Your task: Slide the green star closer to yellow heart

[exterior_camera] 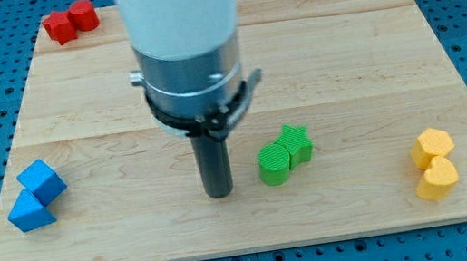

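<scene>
The green star (295,141) lies right of the board's middle, touching a round green block (273,163) at its lower left. The yellow heart (437,180) sits near the view's lower right, with a yellow hexagon-like block (432,147) just above it. My tip (218,191) rests on the board to the left of the two green blocks, a short gap from the round one. The star is well to the left of the yellow pair.
Two blue blocks (35,195) sit at the board's left edge. Two red blocks (71,21) sit at the top left corner. The arm's wide white and grey body (187,55) hides part of the board's upper middle.
</scene>
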{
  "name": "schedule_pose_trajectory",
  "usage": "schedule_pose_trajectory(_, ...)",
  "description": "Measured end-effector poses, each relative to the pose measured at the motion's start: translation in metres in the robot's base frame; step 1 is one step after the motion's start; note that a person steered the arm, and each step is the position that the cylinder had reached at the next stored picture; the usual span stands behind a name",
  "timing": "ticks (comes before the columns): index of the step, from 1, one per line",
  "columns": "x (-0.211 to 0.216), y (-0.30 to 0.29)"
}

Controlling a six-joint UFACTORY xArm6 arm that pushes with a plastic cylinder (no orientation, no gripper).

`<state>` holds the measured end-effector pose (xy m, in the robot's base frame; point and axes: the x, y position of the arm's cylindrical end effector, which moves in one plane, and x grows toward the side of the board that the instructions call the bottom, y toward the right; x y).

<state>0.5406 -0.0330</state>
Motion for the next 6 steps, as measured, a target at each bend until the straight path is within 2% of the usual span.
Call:
schedule_pose_trajectory(1,-0.027,0.057)
schedule_pose_trajectory(2,-0.028,0.108)
schedule_pose_trajectory(3,-0.028,0.109)
schedule_pose_trajectory(4,-0.039,0.050)
schedule_pose_trajectory(5,-0.077,0.107)
schedule_pose_trajectory(6,-0.051,0.164)
